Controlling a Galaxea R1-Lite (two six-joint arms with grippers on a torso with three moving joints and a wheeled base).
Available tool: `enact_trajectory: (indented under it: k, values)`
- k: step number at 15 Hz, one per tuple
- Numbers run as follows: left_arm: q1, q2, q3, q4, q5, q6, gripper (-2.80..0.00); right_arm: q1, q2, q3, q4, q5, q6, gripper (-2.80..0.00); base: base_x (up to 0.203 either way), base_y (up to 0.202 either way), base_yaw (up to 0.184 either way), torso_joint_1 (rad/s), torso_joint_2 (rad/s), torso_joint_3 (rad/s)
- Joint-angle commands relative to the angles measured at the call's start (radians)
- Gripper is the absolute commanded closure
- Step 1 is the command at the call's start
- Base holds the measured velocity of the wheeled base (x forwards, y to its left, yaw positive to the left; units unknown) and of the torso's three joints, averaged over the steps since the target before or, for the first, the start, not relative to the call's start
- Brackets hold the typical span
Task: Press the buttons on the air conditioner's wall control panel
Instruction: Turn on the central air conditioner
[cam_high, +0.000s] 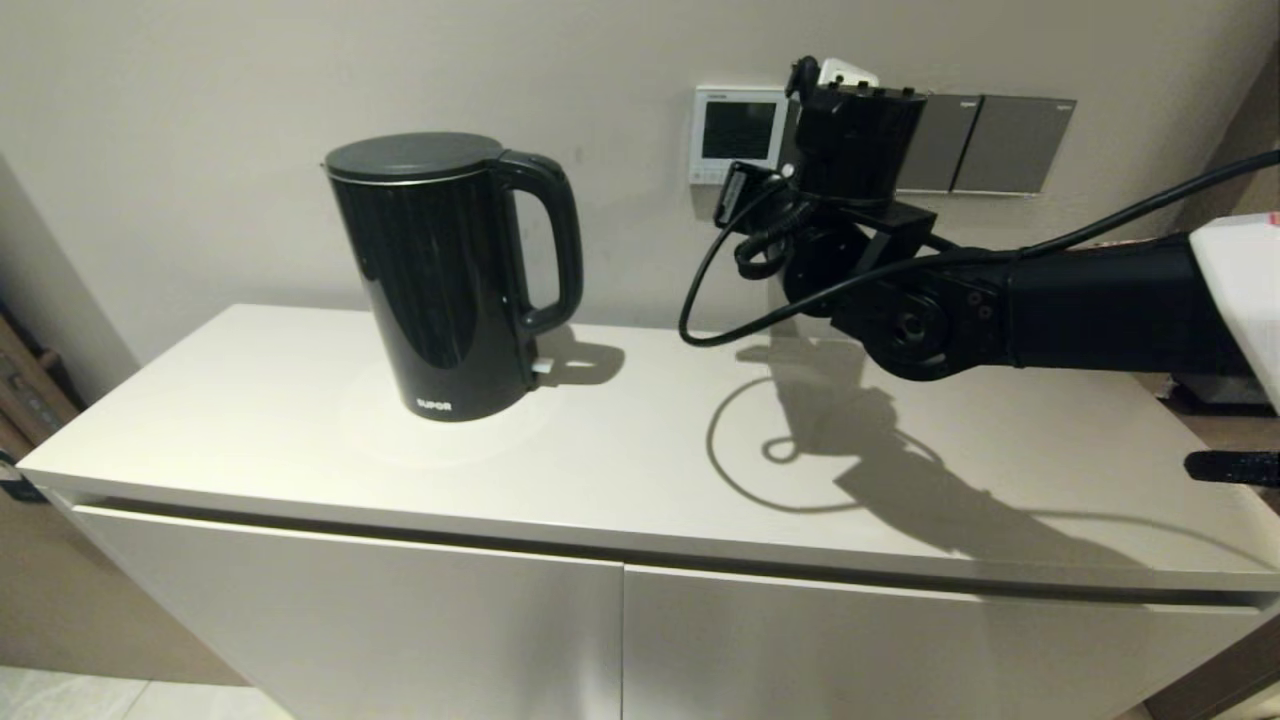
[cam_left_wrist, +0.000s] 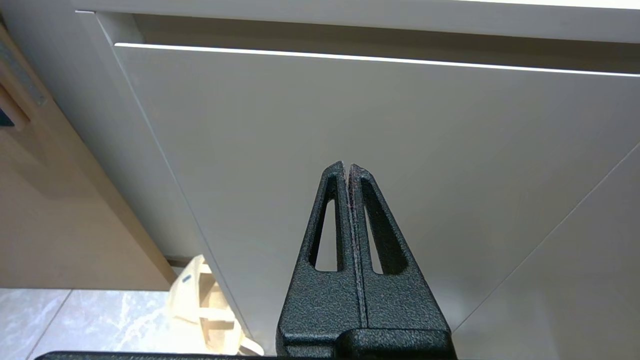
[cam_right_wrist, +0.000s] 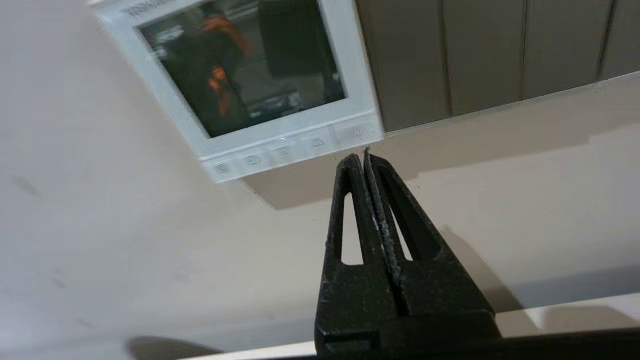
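The white air conditioner's wall control panel hangs on the wall with a dark screen; it fills the upper left of the right wrist view. The buttons are a row of pale keys along its lower edge. My right gripper is shut and empty. Its tip sits just below the panel's corner, close under the end key; I cannot tell whether it touches. In the head view my right wrist hides the fingers and part of the panel. My left gripper is shut and empty, parked low before a cabinet door.
A black electric kettle stands on the white cabinet top, left of the arm. Dark grey switch plates sit right of the panel. A black cable loops from the right wrist. A cream bag lies on the floor.
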Motion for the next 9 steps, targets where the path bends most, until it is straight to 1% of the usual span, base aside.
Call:
enact_trajectory:
  k: [1, 9]
  values:
    - [0.0, 0.0, 0.0, 0.001, 0.0, 0.0, 0.0, -0.011, 0.009, 0.003, -0.005, -0.01, -0.016, 0.0, 0.0, 0.0, 0.0, 0.0, 0.0, 0.0]
    - [0.0, 0.0, 0.0, 0.001, 0.0, 0.0, 0.0, -0.024, 0.04, -0.037, -0.025, -0.009, -0.033, 0.0, 0.0, 0.0, 0.0, 0.0, 0.0, 0.0]
